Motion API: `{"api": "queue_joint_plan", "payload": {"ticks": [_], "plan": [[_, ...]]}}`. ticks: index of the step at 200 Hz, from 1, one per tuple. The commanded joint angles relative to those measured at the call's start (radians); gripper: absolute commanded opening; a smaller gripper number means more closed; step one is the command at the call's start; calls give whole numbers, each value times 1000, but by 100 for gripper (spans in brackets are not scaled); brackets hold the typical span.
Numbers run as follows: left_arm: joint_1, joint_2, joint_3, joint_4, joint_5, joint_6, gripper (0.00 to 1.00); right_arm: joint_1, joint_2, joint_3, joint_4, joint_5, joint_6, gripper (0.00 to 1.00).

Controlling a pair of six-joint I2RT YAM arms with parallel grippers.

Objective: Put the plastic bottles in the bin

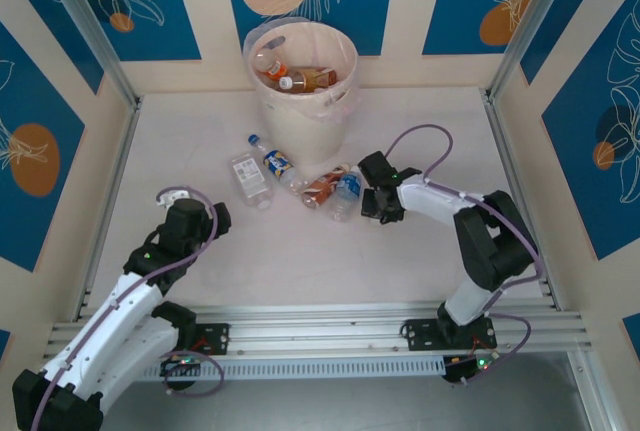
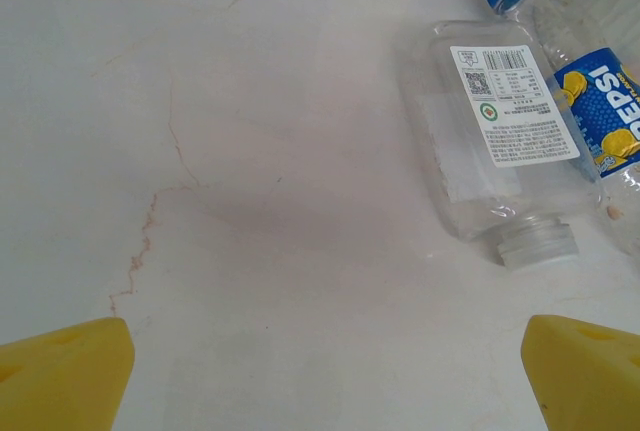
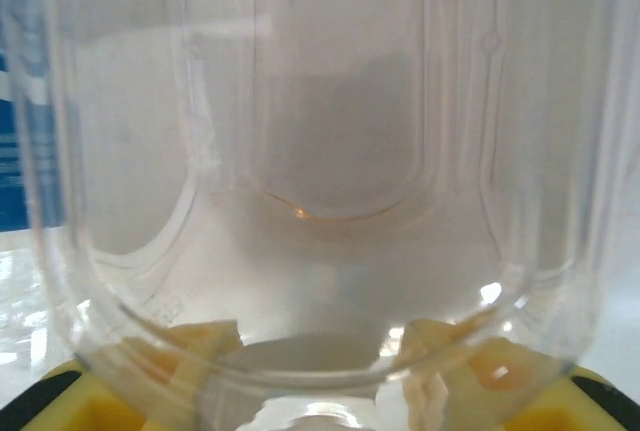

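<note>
Right pincer (image 1: pixel 368 197) is clamped on an unlabelled clear bottle just right of the blue-labelled one, long axis roughly near-far. The bin (image 1: pixel 300 121) is sited far-centre. Left pincer (image 2: pixel 320 376) is held apart.

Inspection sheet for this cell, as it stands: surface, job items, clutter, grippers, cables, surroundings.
Surface: pale table, faint hairline veins.
Job's things: lying before the bin: square clear bottle, Pepsi bottle, orange-label bottle, blue-label bottle, unlabelled clear bottle; other bottles inside it.
Clutter: nothing seen.
Grippers: left gripper open above bare table; right gripper shut on the unlabelled clear bottle.
Cables: purple cables loop over both arms, clear of the bottles.
Surroundings: blue-and-cream wall panels, metal rail at near edge.
</note>
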Motion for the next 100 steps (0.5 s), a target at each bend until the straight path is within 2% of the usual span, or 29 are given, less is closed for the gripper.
{"api": "queue_joint_plan", "payload": {"ticks": [1, 46, 100], "plan": [[-7, -3, 4, 3, -17, -17, 100, 2, -106, 88, -82, 54, -50, 28], [-7, -5, 8, 5, -10, -17, 100, 2, -200, 251, -166, 70, -124, 28], [-6, -6, 11, 7, -3, -18, 100, 7, -212, 472, -188, -3, -220, 28]]}}
